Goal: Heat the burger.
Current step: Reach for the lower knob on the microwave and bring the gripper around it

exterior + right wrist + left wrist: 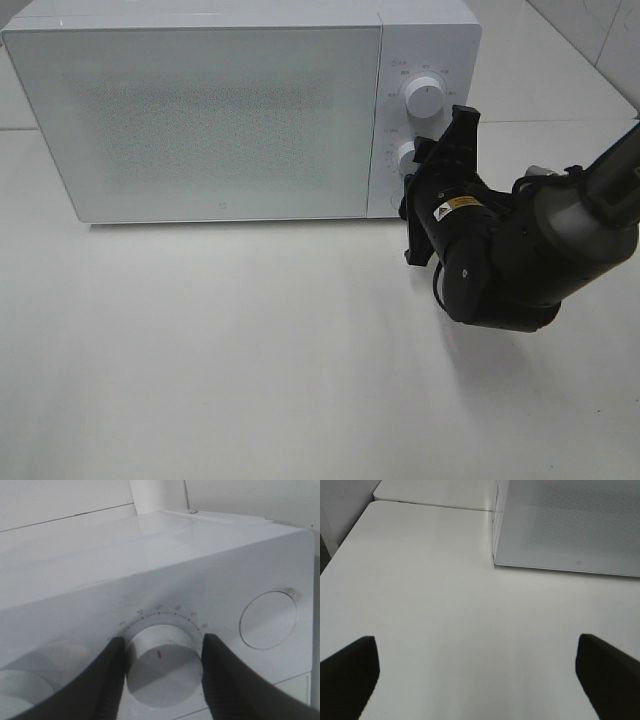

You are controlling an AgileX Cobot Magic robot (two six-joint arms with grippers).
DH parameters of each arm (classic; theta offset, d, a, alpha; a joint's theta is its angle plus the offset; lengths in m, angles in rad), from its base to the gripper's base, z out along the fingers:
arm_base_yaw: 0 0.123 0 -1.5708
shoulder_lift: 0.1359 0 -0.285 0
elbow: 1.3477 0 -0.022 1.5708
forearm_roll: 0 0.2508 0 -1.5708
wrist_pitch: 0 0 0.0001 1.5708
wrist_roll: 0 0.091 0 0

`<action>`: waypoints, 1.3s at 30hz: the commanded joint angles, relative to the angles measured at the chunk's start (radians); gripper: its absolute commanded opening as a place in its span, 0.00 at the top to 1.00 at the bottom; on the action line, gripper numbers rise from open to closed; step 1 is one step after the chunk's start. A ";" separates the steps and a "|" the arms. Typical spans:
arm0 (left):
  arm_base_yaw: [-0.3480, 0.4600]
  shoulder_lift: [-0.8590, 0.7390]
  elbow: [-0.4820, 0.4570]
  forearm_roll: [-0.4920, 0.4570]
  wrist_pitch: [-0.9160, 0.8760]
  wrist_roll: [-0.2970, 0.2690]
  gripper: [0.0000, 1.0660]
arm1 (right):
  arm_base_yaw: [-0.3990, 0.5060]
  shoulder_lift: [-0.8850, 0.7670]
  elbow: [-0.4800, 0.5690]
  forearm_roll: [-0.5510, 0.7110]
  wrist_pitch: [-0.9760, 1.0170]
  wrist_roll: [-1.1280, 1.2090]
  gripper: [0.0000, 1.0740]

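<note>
The burger is out of view; the white microwave stands at the back of the table with its frosted door shut. In the right wrist view my right gripper has its two black fingers pressed against opposite sides of the lower knob, whose red mark faces me. From the high camera, the same gripper sits at the control panel, covering most of that knob. My left gripper is open over bare table, left of the microwave's corner, holding nothing.
The upper knob is free above the right gripper. A round button sits on the panel beside the gripped knob. The right arm reaches in from the right edge. White table stretches in front of the microwave.
</note>
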 commanded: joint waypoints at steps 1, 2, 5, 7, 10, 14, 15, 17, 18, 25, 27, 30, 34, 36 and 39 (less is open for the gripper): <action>0.004 -0.020 0.003 -0.007 -0.011 0.002 0.06 | 0.019 -0.014 -0.030 -0.130 -0.219 0.016 1.00; 0.004 -0.020 0.003 -0.007 -0.011 0.002 0.06 | 0.019 -0.014 -0.030 -0.130 -0.220 0.013 1.00; 0.004 -0.020 0.003 -0.007 -0.011 0.002 0.06 | 0.019 -0.014 -0.030 -0.130 -0.220 0.004 1.00; 0.004 -0.020 0.003 -0.007 -0.011 0.002 0.06 | 0.019 -0.014 -0.030 -0.130 -0.220 0.001 1.00; 0.004 -0.020 0.003 -0.007 -0.011 0.002 0.06 | 0.019 -0.014 -0.030 -0.130 -0.220 -0.007 1.00; 0.004 -0.020 0.003 -0.007 -0.011 0.002 0.06 | 0.019 -0.014 -0.030 -0.129 -0.219 -0.011 0.97; 0.004 -0.020 0.003 -0.007 -0.011 0.002 0.06 | 0.019 -0.014 -0.030 -0.129 -0.219 -0.011 0.97; 0.004 -0.020 0.003 -0.007 -0.011 0.002 0.06 | 0.019 -0.014 -0.030 -0.129 -0.219 -0.014 0.94; 0.004 -0.020 0.003 -0.007 -0.011 0.002 0.06 | 0.019 -0.014 -0.030 -0.129 -0.219 -0.014 0.94; 0.004 -0.020 0.003 -0.007 -0.011 0.002 0.06 | 0.019 -0.014 -0.030 -0.091 -0.219 -0.050 0.79; 0.004 -0.020 0.003 -0.007 -0.011 0.002 0.06 | 0.019 -0.014 -0.030 -0.069 -0.219 -0.064 0.77; 0.004 -0.020 0.003 -0.007 -0.011 0.002 0.06 | 0.019 -0.014 -0.030 -0.029 -0.213 -0.086 0.69; 0.004 -0.020 0.003 -0.007 -0.011 0.002 0.06 | 0.019 -0.014 -0.030 -0.005 -0.208 -0.096 0.65; 0.004 -0.020 0.003 -0.007 -0.011 0.002 0.06 | 0.019 -0.016 -0.030 0.004 -0.178 -0.096 0.62; 0.004 -0.020 0.003 -0.007 -0.011 0.002 0.06 | 0.019 -0.018 -0.030 0.012 -0.159 -0.096 0.60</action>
